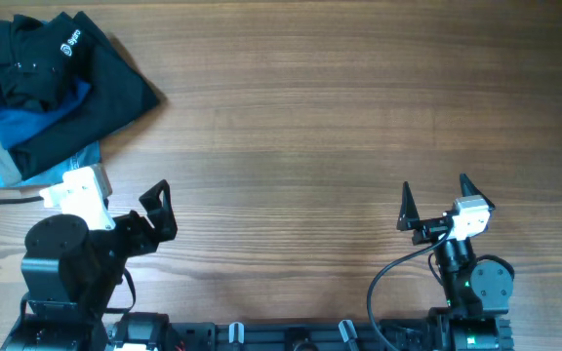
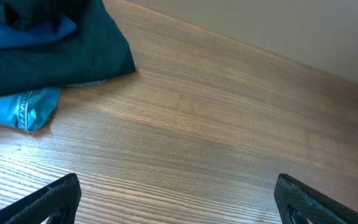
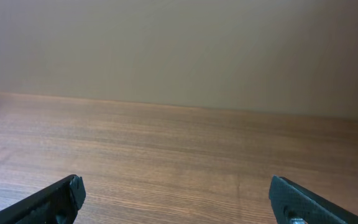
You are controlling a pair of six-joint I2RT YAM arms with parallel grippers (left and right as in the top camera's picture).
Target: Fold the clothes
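Note:
A heap of clothes [image 1: 47,88] lies at the far left of the wooden table: a black garment with a white logo on top, a bright blue one under it, and light blue denim [image 1: 3,166] at the bottom. In the left wrist view the black garment [image 2: 55,50] and the denim [image 2: 23,109] fill the upper left. My left gripper [image 1: 159,210] [image 2: 176,196] is open and empty, to the right of and nearer than the heap. My right gripper [image 1: 435,200] [image 3: 176,196] is open and empty at the near right, over bare wood.
The wooden table [image 1: 340,117] stretches between the heap and the right arm. A plain wall [image 3: 179,50] stands behind the table's far edge. A black cable [image 1: 3,202] runs in from the left to the left gripper's white mount.

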